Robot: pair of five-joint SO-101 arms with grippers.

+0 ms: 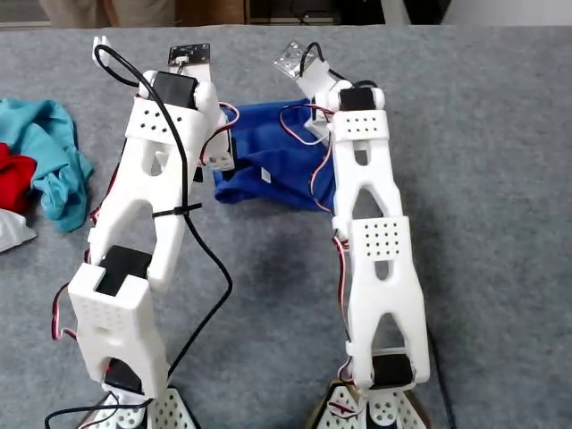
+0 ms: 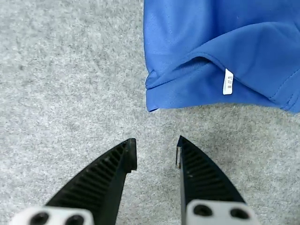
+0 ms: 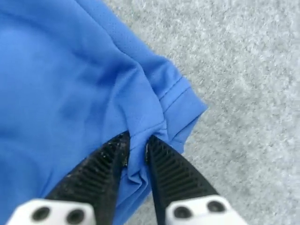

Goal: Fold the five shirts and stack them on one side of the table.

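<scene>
Lying bunched between the two arms toward the far middle of the desk [image 1: 268, 313], the blue shirt [image 1: 268, 174] runs its longer way across, from one arm to the other, and that is what the next move depends on. The right pincer [image 3: 137, 138] is pressed together on a ridge of blue cloth just inside a stitched sleeve hem, at the shirt's right-hand end. The left pincer [image 2: 156, 145] is spread and holds nothing. Its tips hang over bare grey desk, and the shirt's near corner lies straight ahead of them, close but apart, with a strip of desk between. Beyond that corner is a folded-over edge with a small white label [image 2: 228, 82]. So one end of the shirt is pinned and the other lies free in front of the open pincer, which is plainly the nearer one to it. My judgement is that the left arm needs to go forward and down onto that corner before the shirt can be pulled flat along its length. Well off at the left edge, a teal shirt [image 1: 49, 147], a red shirt [image 1: 13, 170] and a white garment [image 1: 13, 228] lie heaped and unfolded.
</scene>
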